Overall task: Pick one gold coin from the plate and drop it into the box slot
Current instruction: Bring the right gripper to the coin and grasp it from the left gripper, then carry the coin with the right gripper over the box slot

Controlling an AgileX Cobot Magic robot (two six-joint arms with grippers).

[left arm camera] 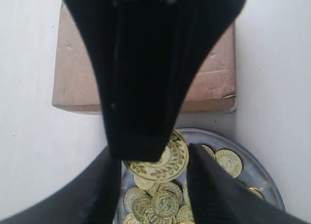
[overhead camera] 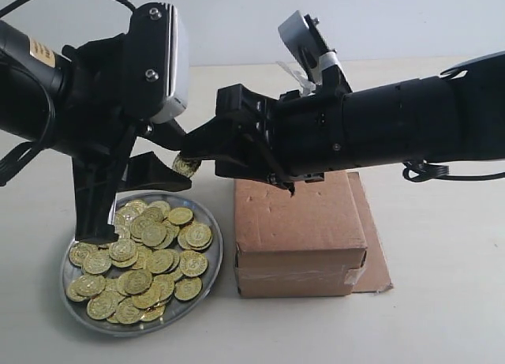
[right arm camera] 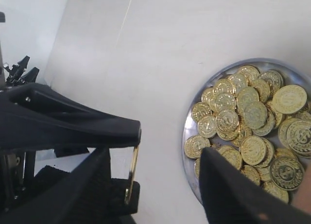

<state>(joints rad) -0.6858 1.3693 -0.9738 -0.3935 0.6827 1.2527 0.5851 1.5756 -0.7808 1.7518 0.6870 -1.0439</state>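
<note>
One gold coin (left arm camera: pixel 165 166), pinched by left gripper (left arm camera: pixel 154 158), right gripper (right arm camera: pixel 155 156) splayed — rim-on there.

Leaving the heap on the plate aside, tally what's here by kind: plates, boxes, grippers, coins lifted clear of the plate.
Plate: 1
Box: 1
Grippers: 2 (left gripper, right gripper)
Lifted coin: 1
Total: 5

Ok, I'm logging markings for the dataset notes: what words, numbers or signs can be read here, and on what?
Nothing can be read for certain.
Raised gold coin: an embossed leaf wreath shows, but any lettering is too blurred to read.
Coins in the plate: the embossed marks are too small to read.
Yellow sticker on the left arm: the print is too small to read.
</note>
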